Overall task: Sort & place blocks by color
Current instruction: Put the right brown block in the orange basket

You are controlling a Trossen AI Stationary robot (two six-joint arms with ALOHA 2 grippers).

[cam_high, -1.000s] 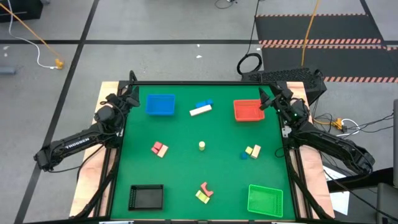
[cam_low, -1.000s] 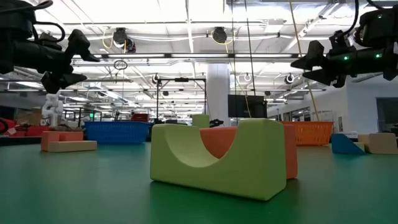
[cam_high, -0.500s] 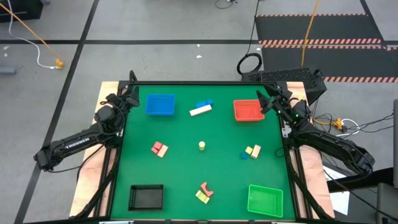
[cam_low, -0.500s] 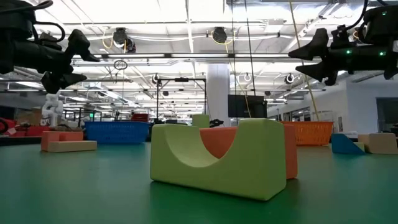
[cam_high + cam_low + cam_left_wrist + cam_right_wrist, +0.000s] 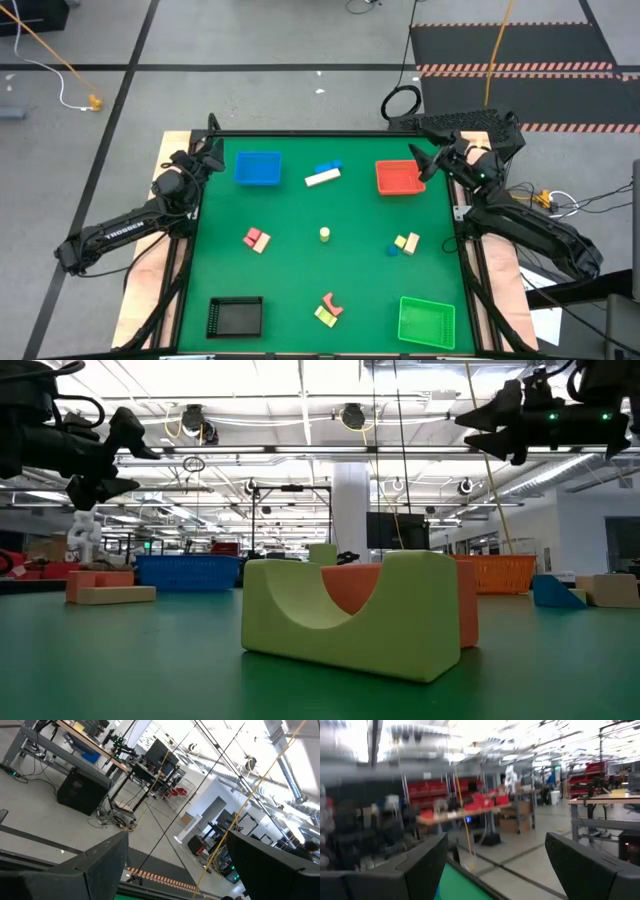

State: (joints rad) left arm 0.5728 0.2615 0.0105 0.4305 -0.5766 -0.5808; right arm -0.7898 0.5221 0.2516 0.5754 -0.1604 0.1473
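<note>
1. The right pincer (image 5: 420, 163) hangs in the air with its two dark fingers spread and nothing between them, just beside the red shallow square tray (image 5: 397, 178), on that tray's outer side.
2. The left pincer (image 5: 211, 152) is likewise spread and empty, well apart from the red tray, beside the blue shallow square tray (image 5: 257, 168).
3. Four trays stand on the green surface (image 5: 300, 270): the red, the blue, a black one (image 5: 235, 317) and a green one (image 5: 426, 321).
4. Five clusters of small toy blocks lie loose, none in a tray:
   - a blue block (image 5: 328, 167) touching a cream bar (image 5: 322, 177), between the blue and red trays;
   - one yellow cylinder (image 5: 325, 235) at mid-surface;
   - a pink-red and cream pair (image 5: 256, 239) nearer the blue tray;
   - a yellow, cream and blue group (image 5: 405, 243) on the red tray's side;
   - a yellow-green arch (image 5: 345, 615) against a pink-red block (image 5: 350, 588), between the black and green trays.
</note>
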